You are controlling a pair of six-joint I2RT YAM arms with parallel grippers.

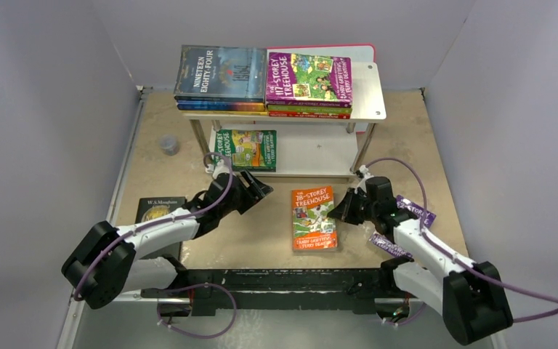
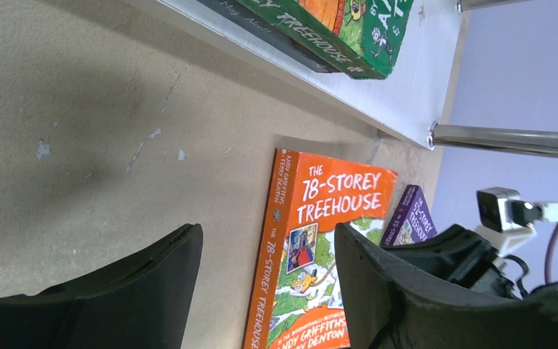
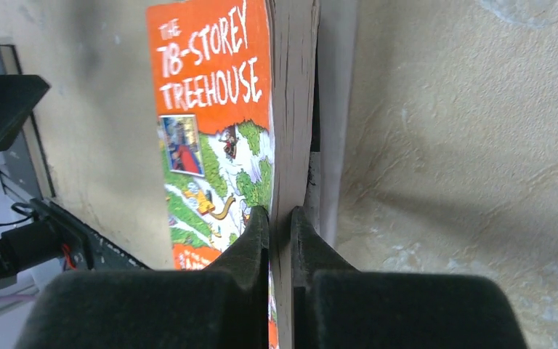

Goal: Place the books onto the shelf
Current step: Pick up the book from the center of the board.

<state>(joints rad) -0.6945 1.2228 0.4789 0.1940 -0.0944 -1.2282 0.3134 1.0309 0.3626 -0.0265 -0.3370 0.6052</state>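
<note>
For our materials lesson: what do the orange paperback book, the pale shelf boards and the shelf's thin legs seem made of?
The orange paperback book: paper with a printed card cover; its page edges show in the right wrist view. The pale shelf boards: probably painted metal, matt, thin, flat sheets. The thin legs: polished metal tube, mirror-like highlights.

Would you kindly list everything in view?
shelf: one, silver-white, far side
blue-topped stack: one, top tier, left
purple-topped stack: one, top tier, right
green book: one, lower tier
orange book: one, table centre
black book: one, beneath left arm
purple book: at least one, beneath right arm
grey object: one, left of shelf
pink-edged board: one, behind shelf
left end effector: open, black, before shelf
right end effector: black, shut on orange book's edge
</note>
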